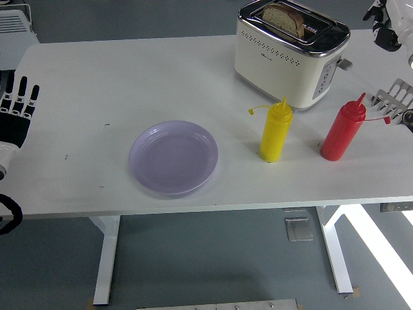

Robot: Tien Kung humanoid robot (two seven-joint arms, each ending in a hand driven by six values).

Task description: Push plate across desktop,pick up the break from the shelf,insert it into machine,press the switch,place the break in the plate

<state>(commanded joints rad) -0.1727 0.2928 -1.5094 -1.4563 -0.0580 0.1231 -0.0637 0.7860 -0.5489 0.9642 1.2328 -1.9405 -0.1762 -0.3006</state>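
Note:
A lilac plate [173, 157] lies empty on the white table [97, 84], left of centre. A cream toaster [290, 51] stands at the back right with a slice of bread [283, 19] sticking up out of its slot. Its side lever [345, 63] points right. A small metal rack [395, 100] sits at the right edge, holding nothing. My right hand [387, 22] is raised at the top right corner, only partly in view, holding nothing that shows. My left hand [16, 113] is held up at the left edge, fingers spread and empty.
A yellow squeeze bottle [275, 131] and a red squeeze bottle [343, 129] stand in front of the toaster, between it and the table's near edge. A white ribbed object [14, 22] shows at the top left corner.

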